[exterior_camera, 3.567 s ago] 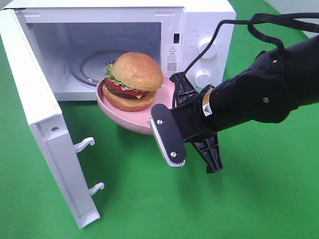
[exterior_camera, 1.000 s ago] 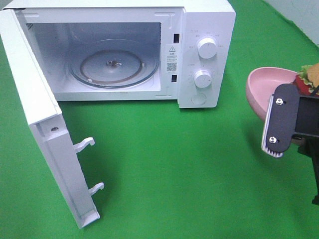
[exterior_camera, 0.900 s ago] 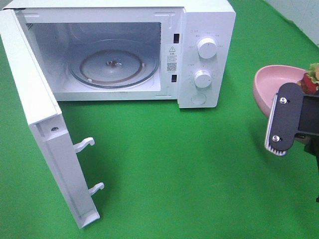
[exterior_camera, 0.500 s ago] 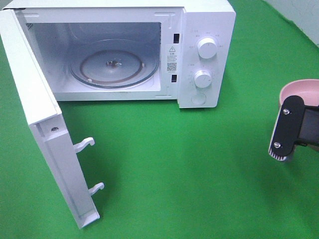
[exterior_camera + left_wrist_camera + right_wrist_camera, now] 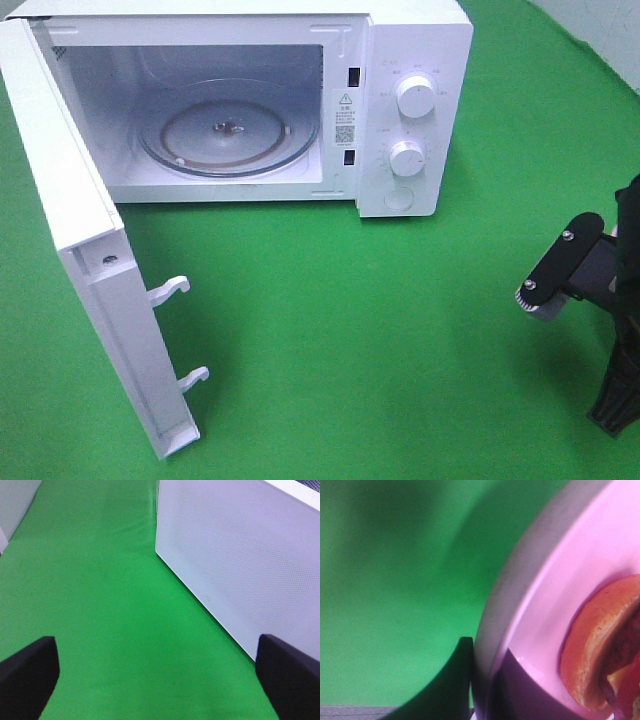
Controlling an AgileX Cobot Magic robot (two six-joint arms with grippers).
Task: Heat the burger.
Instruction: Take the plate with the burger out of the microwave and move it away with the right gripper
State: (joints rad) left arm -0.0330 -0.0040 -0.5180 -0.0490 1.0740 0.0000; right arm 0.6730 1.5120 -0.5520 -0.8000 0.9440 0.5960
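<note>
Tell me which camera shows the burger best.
The right wrist view: the burger fills one corner up close, sitting on its pink plate. The high view and the left wrist view show none of it.

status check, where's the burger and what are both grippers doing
Right gripper clamped on pink plate rim, burger on it, at far right of overhead view. Left gripper open, empty, beside microwave. Door open, turntable bare.

Microwave [image 5: 400,60] showing white, side panel [image 5: 240,555] carrying fine dotted pattern. Table cloth [image 5: 380,350] showing bright green. Plate [image 5: 555,595] showing pink. Burger [image 5: 600,645] showing golden-brown bun, red at lower right. Right gripper [image 5: 585,300] showing black.
</note>
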